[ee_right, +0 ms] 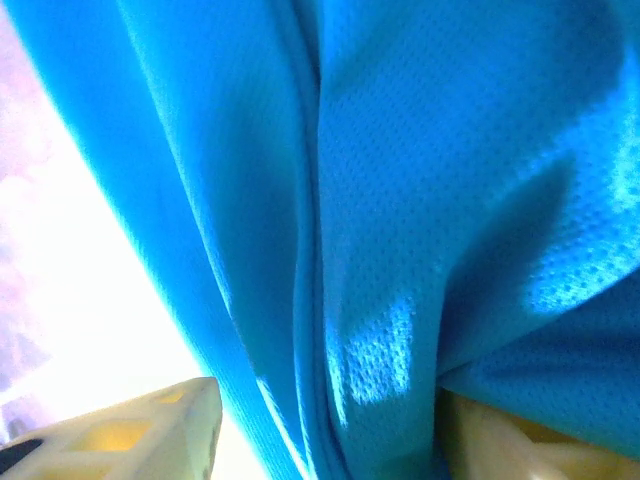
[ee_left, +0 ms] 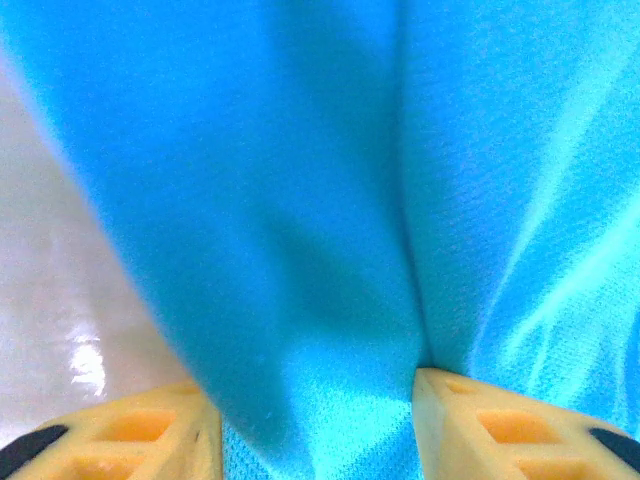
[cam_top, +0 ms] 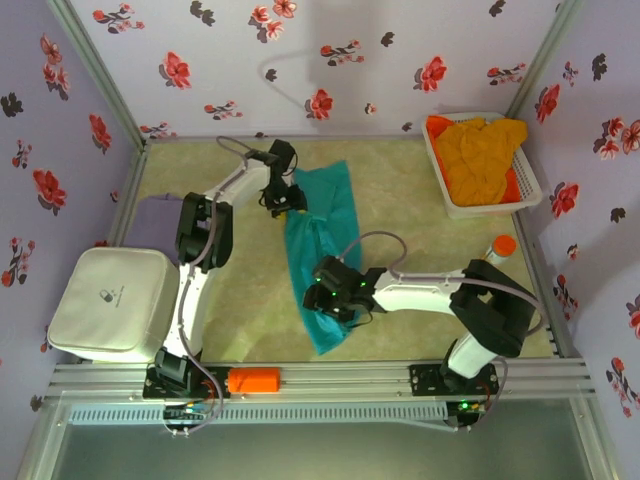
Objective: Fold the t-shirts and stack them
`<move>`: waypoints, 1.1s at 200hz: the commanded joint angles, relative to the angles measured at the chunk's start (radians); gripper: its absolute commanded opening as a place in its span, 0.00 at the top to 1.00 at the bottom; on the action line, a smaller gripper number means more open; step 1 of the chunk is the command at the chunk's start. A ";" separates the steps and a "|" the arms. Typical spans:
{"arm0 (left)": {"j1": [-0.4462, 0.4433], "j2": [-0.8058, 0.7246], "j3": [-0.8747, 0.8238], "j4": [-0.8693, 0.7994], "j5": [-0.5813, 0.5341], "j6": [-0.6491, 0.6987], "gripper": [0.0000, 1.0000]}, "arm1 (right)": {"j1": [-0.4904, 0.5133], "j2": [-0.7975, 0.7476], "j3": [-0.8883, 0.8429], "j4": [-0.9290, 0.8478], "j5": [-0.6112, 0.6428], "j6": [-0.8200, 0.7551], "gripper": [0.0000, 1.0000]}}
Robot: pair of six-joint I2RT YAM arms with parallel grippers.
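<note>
**Teal t-shirt (cam_top: 318,250) lying under both grippers**

It runs as a long, crumpled strip down the middle of the table (cam_top: 430,230), from near the far edge toward the near edge. The white basket (cam_top: 490,208) in the far right corner holds the orange-yellow tees (cam_top: 478,155). A lavender tee (cam_top: 155,222) lies at the left edge. My left gripper (cam_top: 284,200) is open over the far end and my right gripper (cam_top: 338,300) over the near end. In both wrist views, cloth is bunched between the yellow fingers (ee_left: 470,420). I judge the mesh knit light, limp and a little slick. It will sag and twist, so I'd take hold at hems or shoulder corners, not mid-panel.
</note>
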 commanded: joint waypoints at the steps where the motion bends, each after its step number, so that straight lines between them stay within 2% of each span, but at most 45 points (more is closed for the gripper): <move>1: -0.009 0.029 0.051 0.076 0.002 0.066 0.51 | 0.038 0.030 0.034 -0.078 0.081 0.044 0.40; 43: 0.005 -0.086 -0.047 0.102 0.002 0.086 0.51 | 0.028 -0.060 0.167 -0.325 0.276 -0.129 0.33; 86: 0.016 -0.333 -0.282 0.245 -0.003 0.064 0.49 | -0.089 -0.053 0.258 -0.410 0.349 -0.336 0.29; 110: 0.015 -0.451 -0.411 0.276 -0.002 0.050 0.48 | -0.177 -0.026 0.309 -0.394 0.335 -0.454 0.29; 143: 0.013 -0.617 -0.661 0.376 0.000 -0.017 0.47 | -0.283 0.100 0.474 -0.444 0.293 -0.584 0.29; 161: 0.001 -0.711 -0.803 0.455 -0.001 -0.049 0.43 | -0.317 0.181 0.572 -0.472 0.280 -0.637 0.30; 220: -0.017 -0.956 -1.120 0.543 -0.009 -0.103 0.41 | -0.402 0.395 0.812 -0.485 0.147 -0.716 0.30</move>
